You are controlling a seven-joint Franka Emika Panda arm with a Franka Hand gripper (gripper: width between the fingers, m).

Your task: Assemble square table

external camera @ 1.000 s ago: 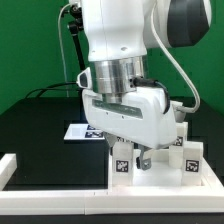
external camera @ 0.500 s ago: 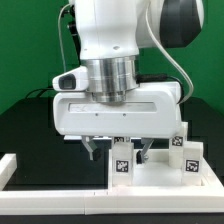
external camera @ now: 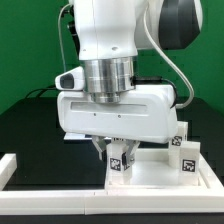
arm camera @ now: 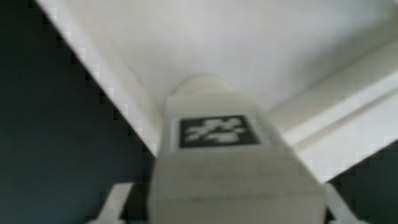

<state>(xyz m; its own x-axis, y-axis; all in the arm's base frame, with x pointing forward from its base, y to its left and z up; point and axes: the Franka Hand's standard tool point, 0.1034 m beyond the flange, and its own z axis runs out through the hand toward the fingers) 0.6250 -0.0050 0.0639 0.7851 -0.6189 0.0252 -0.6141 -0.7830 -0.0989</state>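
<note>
The white square table top lies at the exterior view's lower right. A white leg block with a black-and-white tag stands upright at its near left corner. My gripper is down over this leg, with one finger on each side of it, shut on it. In the wrist view the tagged leg fills the space between my fingers, with the table top's raised rim behind it. Two more tagged leg blocks stand at the top's right side.
A long white border rail runs along the front and another stands at the exterior view's left. The black table surface stretches to the left. My arm's body hides the middle of the table.
My gripper has turned square over the leg block. Its fingers, spread wide half a second ago, have drawn in against the leg's sides.
</note>
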